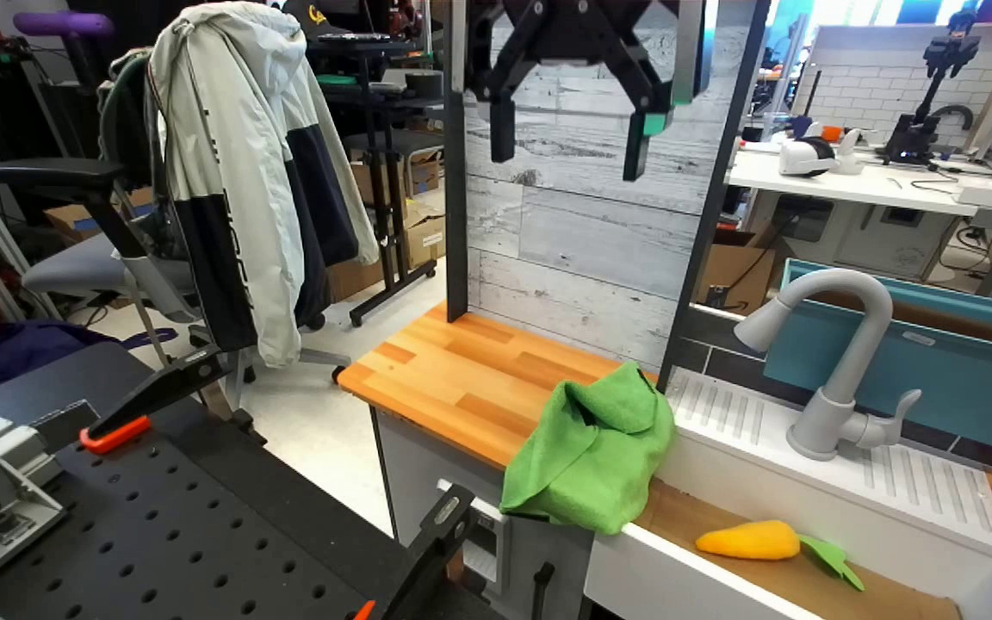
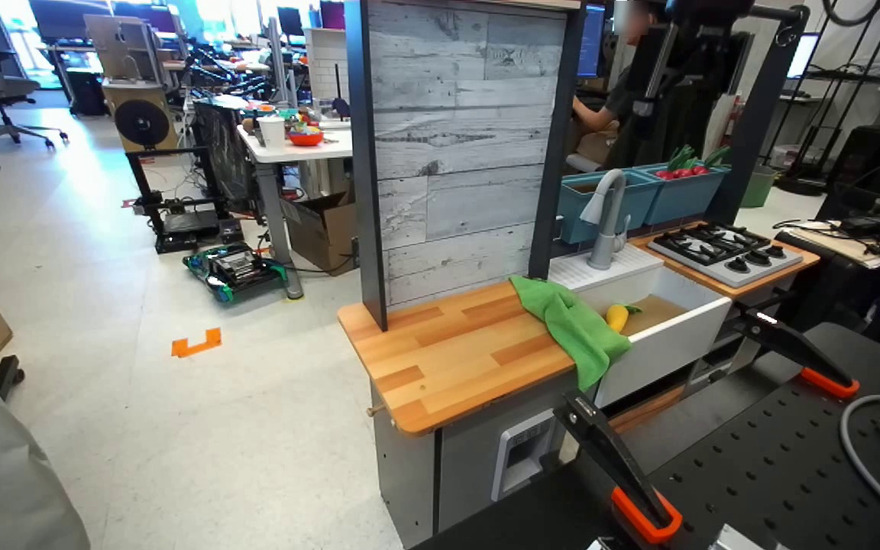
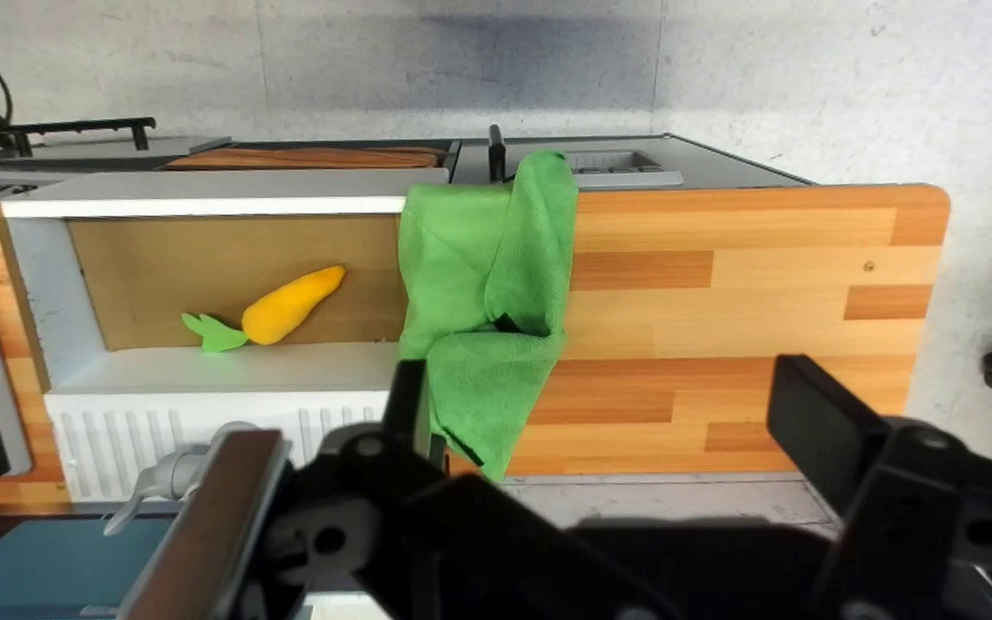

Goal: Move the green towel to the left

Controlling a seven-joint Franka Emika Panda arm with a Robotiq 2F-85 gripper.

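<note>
Counter (image 1: 427, 366): wood, 10 o'clock from the green towel (image 1: 595, 469) in an exterior view; I'd set down there.
Gripper (image 1: 569, 159): fingers (image 1: 503, 136) spread wide, nothing between them, up at the towel's 12, well apart. Looks like approach, no grasp yet.
Towel: rumpled, straddling counter edge and sink (image 1: 660, 581). Wrist view puts it at the gripper's 11, so next I'd line up, descend, pinch a fold, lift, shift left.
Sink: yellow toy vegetable (image 1: 750, 541) inside, towel's 4 o'clock; avoid.
</note>
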